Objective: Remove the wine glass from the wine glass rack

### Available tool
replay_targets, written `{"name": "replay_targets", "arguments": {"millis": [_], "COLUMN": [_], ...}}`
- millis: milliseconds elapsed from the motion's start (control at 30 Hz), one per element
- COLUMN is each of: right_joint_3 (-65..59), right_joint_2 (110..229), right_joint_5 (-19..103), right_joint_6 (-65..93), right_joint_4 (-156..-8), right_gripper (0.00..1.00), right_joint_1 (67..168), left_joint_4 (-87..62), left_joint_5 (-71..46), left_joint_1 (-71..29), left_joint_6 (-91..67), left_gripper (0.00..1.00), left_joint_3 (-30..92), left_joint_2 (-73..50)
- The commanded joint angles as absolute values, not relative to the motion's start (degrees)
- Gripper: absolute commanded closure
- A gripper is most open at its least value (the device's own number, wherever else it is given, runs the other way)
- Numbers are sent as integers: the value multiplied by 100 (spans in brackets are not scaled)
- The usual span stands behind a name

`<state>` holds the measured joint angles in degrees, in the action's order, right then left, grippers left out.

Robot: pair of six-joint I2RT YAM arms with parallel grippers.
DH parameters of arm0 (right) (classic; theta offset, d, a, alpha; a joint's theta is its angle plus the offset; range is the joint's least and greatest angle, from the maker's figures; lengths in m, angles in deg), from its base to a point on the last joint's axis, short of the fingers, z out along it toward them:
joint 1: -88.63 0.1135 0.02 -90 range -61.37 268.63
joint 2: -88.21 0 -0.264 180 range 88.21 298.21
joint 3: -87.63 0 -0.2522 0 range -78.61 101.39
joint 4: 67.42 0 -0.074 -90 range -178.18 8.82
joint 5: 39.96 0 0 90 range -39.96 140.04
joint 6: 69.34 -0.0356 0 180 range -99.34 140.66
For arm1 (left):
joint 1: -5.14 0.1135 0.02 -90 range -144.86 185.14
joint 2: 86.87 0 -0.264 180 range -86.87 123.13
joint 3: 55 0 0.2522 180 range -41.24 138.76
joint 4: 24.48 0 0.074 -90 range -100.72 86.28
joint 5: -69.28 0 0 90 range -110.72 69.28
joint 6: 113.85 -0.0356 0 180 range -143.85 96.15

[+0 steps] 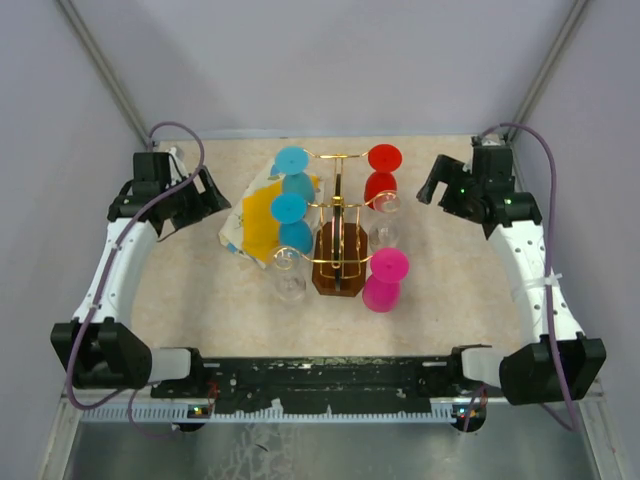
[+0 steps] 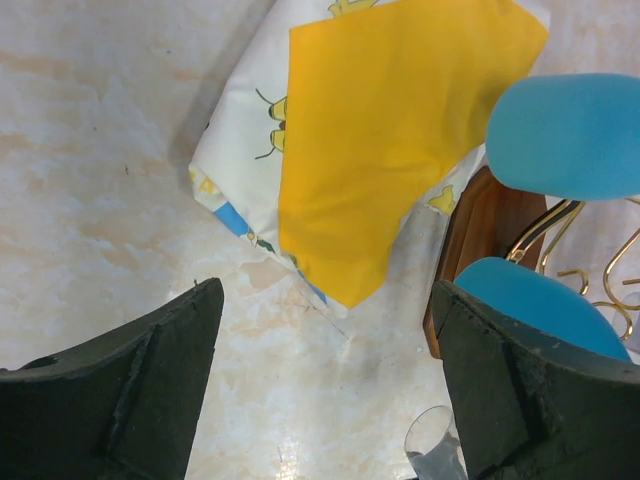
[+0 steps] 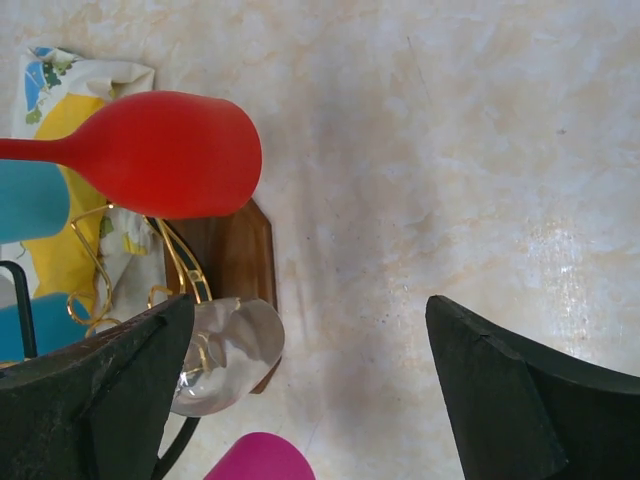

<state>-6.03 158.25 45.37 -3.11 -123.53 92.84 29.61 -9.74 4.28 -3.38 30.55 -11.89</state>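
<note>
Currently left end effector (image 2: pixel 328 300) and right end effector (image 3: pixel 310 320) both gape empty; with the red wine glass (image 3: pixel 170 155) on the wine glass rack (image 3: pixel 185 265) left of the latter, best grip its bowl squarely and slide outward.

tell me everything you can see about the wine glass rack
The rack is thin gold wire with curled arms, upright on a dark brown wooden base mid-table. Blue glasses, a red glass and a pink glass hang foot-up at its arms. A yellow-and-white cloth lies beside it on the left.
</note>
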Motion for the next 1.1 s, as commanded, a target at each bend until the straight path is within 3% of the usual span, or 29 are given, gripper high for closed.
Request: {"name": "replay_targets", "arguments": {"millis": [0, 567, 867, 1067], "right_joint_3": [-101, -460, 37, -282], "right_joint_2": [15578, 15374, 15406, 15473], "right_joint_5": [4292, 3943, 3486, 1908], "right_joint_6": [-361, -368, -878, -1719], "right_joint_4": [-12057, -12057, -12010, -11123], "right_gripper": [1, 1, 1, 1], "right_joint_1": [9250, 9250, 9250, 9248], "left_joint_4": [3017, 3133, 3107, 3113], "left_joint_5": [-923, -870, -811, -764], "left_joint_1": [438, 441, 439, 436], "left_joint_6": [-464, -532, -539, -560], "left_gripper": [10, 9, 9, 9], "left_joint_3": [2926, 2859, 2752, 2797], "left_joint_2": [-1367, -1585, -1612, -1590]}}
